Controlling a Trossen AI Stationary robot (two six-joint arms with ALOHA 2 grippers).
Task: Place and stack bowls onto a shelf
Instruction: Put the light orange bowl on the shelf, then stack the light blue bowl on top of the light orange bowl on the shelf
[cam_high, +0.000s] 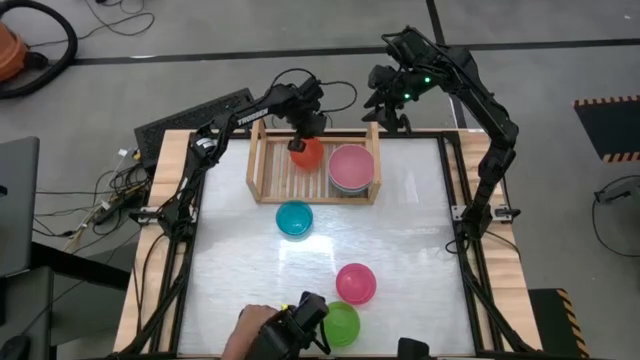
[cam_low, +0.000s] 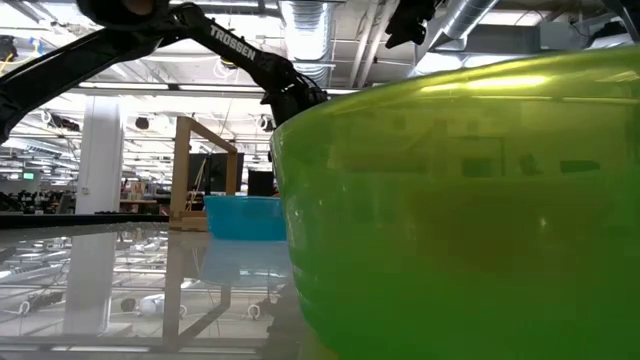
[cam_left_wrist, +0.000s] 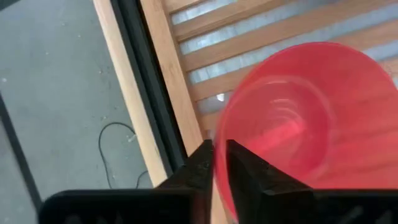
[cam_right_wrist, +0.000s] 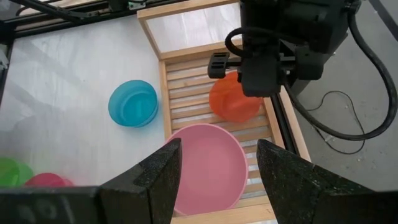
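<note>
Wooden shelf (cam_high: 262, 170) sits at the table's far edge. Pink bowl (cam_high: 351, 166) rests at its right end. Left gripper (cam_left_wrist: 219, 163) pinches the red-orange bowl (cam_high: 306, 153) by its rim, evidently for controlled placement mid-shelf. Right gripper (cam_right_wrist: 217, 171) waits above, fingers apart.

Lime green bowl (cam_high: 342, 324) partly hidden

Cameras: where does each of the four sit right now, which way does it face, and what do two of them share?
High: overhead, straight down on the shelf; both arms show.
Low: table height, filled by the lime bowl; left arm overhead.
Left wrist: looks down at the red-orange bowl, left gripper pinching its rim.
Right wrist: looks past the open right gripper at the pink bowl.
Shared: the teal bowl.
</note>
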